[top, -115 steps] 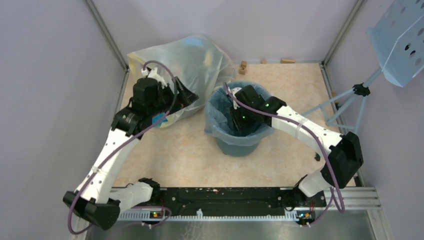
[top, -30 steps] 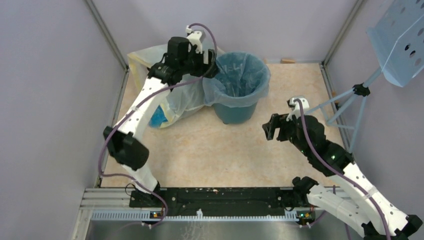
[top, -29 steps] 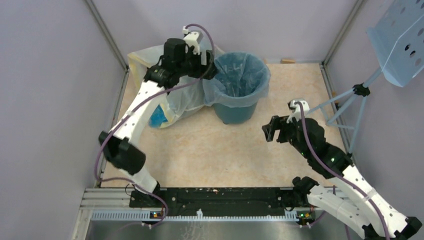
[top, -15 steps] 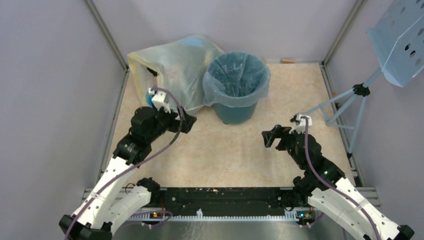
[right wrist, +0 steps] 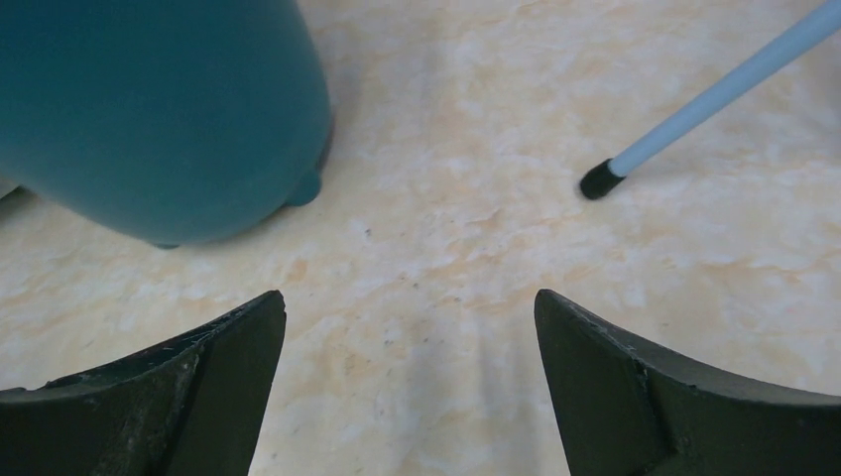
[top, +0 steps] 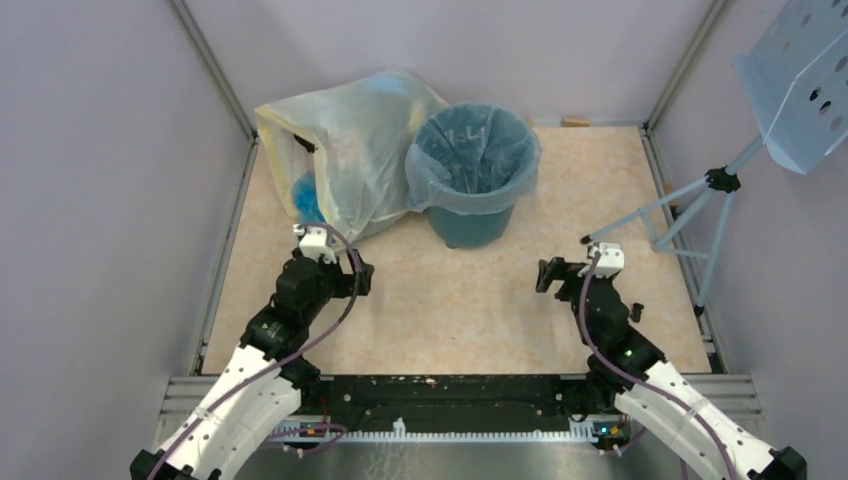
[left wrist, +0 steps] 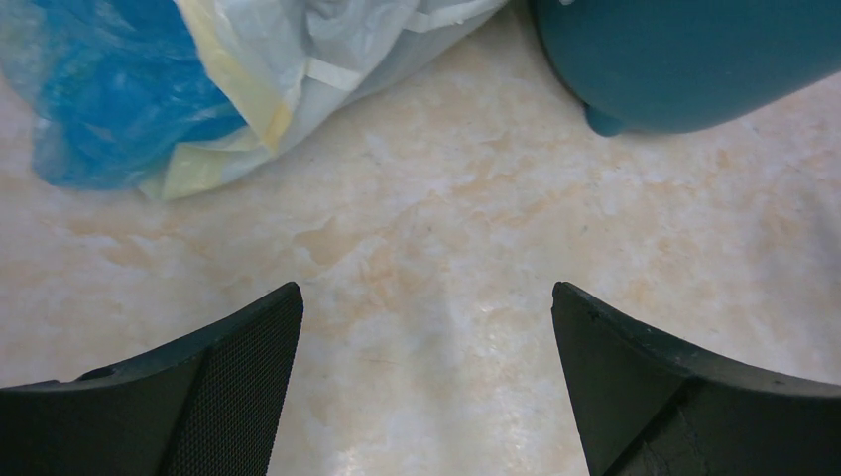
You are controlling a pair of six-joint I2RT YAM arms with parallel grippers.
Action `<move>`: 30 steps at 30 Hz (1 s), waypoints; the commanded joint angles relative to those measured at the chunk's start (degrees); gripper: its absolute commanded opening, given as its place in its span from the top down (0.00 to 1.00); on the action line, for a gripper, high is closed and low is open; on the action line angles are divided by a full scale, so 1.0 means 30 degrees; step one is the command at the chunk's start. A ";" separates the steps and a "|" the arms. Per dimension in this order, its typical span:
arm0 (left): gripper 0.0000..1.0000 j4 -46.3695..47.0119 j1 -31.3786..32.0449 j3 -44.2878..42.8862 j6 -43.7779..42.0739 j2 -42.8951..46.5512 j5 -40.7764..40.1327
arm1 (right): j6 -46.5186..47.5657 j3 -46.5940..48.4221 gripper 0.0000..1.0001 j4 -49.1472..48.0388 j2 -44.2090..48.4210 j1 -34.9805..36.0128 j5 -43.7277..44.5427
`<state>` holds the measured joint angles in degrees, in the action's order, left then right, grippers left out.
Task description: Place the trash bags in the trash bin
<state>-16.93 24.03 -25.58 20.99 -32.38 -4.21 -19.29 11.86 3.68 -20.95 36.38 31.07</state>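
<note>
One liner, one bin, and in the top view the job looks done to me. The pale-blue trash bag [top: 430, 188] lines the trash bin [top: 470, 228] at upper centre, its edge folded out over the rim as far as I can see. Nothing seems left but parking the arms. My left tool [top: 360, 276], lower left, and right tool [top: 546, 272], lower right, are both released and empty, well apart from the trash bin. A big yellowish bag [top: 345, 135] w/ blue stuff [top: 306, 195] inside sits against the trash bin's left side. A stand leg [top: 640, 213] crosses at right.

Left wrist view: left tool [left wrist: 426, 377] spread wide, only bare surface [left wrist: 426, 228] between the jaws. Trash bin [left wrist: 694, 59] base upper right, yellowish bag [left wrist: 327, 50] upper left.

Right wrist view: right tool [right wrist: 407, 387] spread wide, nothing held. Trash bin [right wrist: 149, 109] upper left; stand leg [right wrist: 694, 104] upper right, its foot apart from the trash bin. I judge nothing blocks either arm.
</note>
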 commanded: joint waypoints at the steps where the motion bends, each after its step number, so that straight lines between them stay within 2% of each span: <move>1: 0.01 0.2526 -0.0042 0.0424 -0.2366 -0.0840 -0.2587 | 0.1617 -0.0970 0.06 -0.4315 -0.0637 -0.1476 0.1756; 3: 0.01 0.3624 -0.0042 0.0790 -0.3127 -0.1648 -0.3063 | 0.2159 -0.1430 0.06 -0.6656 -0.1544 -0.3206 0.0367; 7: 0.01 0.6946 -0.0471 0.1419 -0.4733 -0.3729 -0.3814 | 0.4981 -0.0845 0.06 -1.0167 -0.5897 -0.7037 -0.3386; 10: 0.01 0.9183 -0.1983 0.1618 -0.5334 -0.5668 -0.3389 | 0.4383 -0.1274 0.06 -1.4530 -0.9281 -0.9575 -0.5072; 13: 0.01 1.1248 -0.3556 0.2028 -0.5355 -0.7543 -0.2676 | 0.5666 -0.0939 0.07 -1.7430 -1.2872 -1.0208 -0.5803; 16: 0.01 1.3309 -0.4407 0.2453 -0.5701 -0.9029 -0.2267 | 0.6300 -0.0697 0.07 -2.0982 -1.6630 -1.0238 -0.6676; 18: 0.01 1.4348 -0.4857 0.2590 -0.5753 -0.9860 -0.2242 | 0.7159 -0.0532 0.05 -2.2246 -1.8358 -1.0292 -0.6866; 21: 0.01 1.5822 -0.5529 0.2958 -0.5767 -1.0897 -0.1948 | 0.6915 -0.1432 0.04 -2.7009 -2.1169 -1.0702 -0.6791; 23: 0.01 1.7443 -0.6048 0.3600 -0.6015 -1.1316 -0.1340 | 0.6793 -0.0619 0.04 -2.4502 -2.0611 -1.0758 -0.7021; 24: 0.01 1.8338 -0.6260 0.3917 -0.6267 -1.1537 -0.0863 | 0.6852 -0.0676 0.04 -2.5108 -2.0998 -1.0795 -0.7127; 26: 0.01 2.0215 -0.6529 0.4460 -0.6783 -1.2240 -0.0182 | 0.6819 -0.0521 0.04 -2.4305 -2.0708 -1.0808 -0.7168; 28: 0.01 2.0078 -0.6672 0.3813 -0.7406 -1.3043 0.0360 | 0.6836 -0.0608 0.04 -2.4839 -2.0864 -1.0809 -0.7109; 30: 0.01 2.1367 -0.6788 0.3465 -0.7925 -1.4125 0.1161 | 0.6789 -0.0551 0.04 -2.4647 -2.0834 -1.0809 -0.7130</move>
<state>35.20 4.40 -13.45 1.34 -70.81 -6.33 0.58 8.67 -65.17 -83.53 4.43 11.07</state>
